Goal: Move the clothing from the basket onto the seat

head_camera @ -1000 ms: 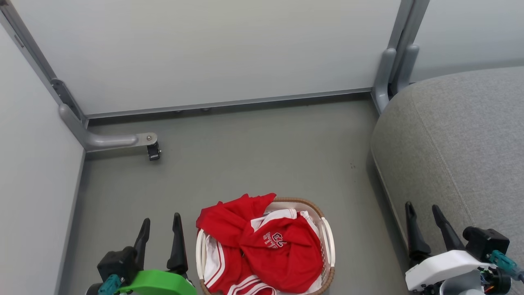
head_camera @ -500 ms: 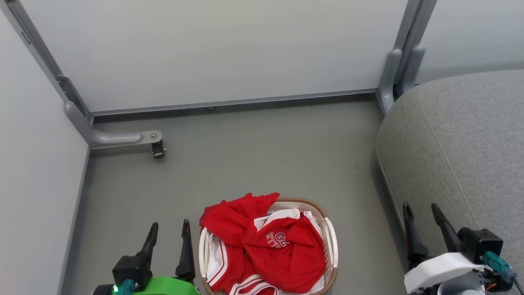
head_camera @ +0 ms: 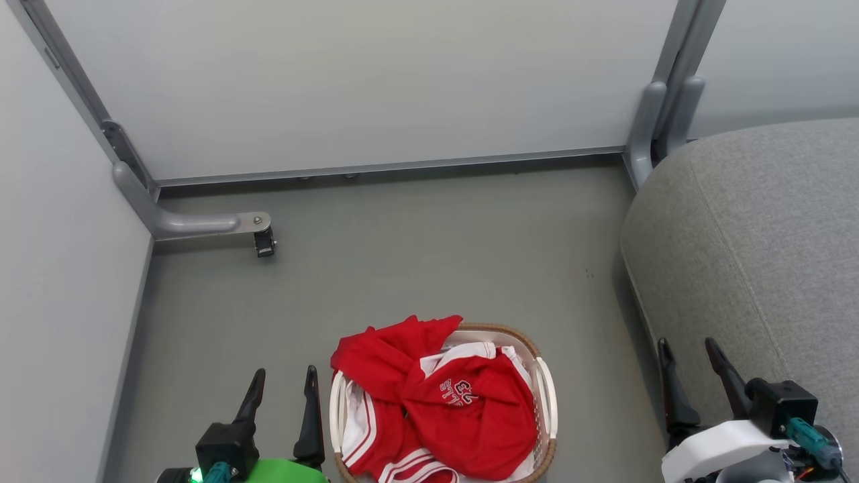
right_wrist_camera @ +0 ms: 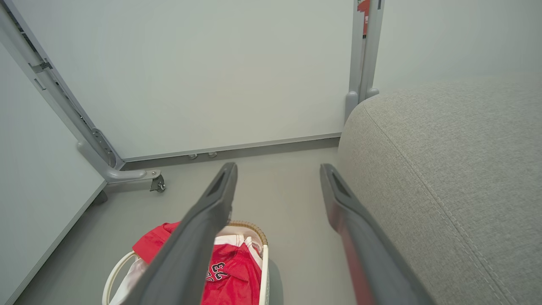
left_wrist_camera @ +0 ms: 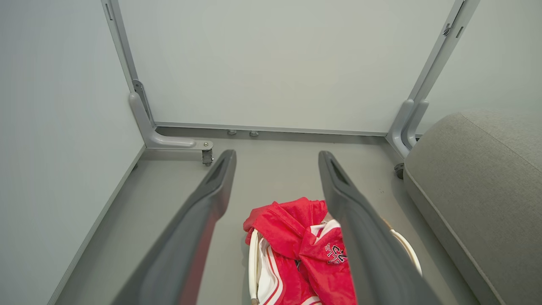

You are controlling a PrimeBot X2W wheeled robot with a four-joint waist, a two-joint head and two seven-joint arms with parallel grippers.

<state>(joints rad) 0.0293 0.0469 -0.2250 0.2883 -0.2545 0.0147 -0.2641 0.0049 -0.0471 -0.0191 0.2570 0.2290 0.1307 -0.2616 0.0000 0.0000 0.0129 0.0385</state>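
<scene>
The white lattice basket (head_camera: 547, 396) with a brown woven rim sits on the floor at the bottom centre of the head view. The red clothing (head_camera: 463, 416) fills it: a jersey with white lettering on top and striped red shorts (head_camera: 366, 429) on the left, one red fold hanging over the rim. My left gripper (head_camera: 285, 379) stands open just left of the basket, holding nothing. My right gripper (head_camera: 686, 349) is open at the front edge of the grey seat (head_camera: 758, 235). The wrist views also show the clothing (left_wrist_camera: 296, 237) (right_wrist_camera: 228, 271) and the seat (left_wrist_camera: 474, 178) (right_wrist_camera: 444, 148).
White partition panels (head_camera: 376, 80) close off the far side and the left. A grey partition foot with a caster (head_camera: 263, 241) juts onto the floor at the left. Another grey post (head_camera: 647, 124) stands beside the seat's far corner. Grey floor (head_camera: 429, 255) lies beyond the basket.
The whole head view has shifted slightly, so the camera moved. Both grippers sit lower in the picture and stay open; the clothing lies in the basket as before.
</scene>
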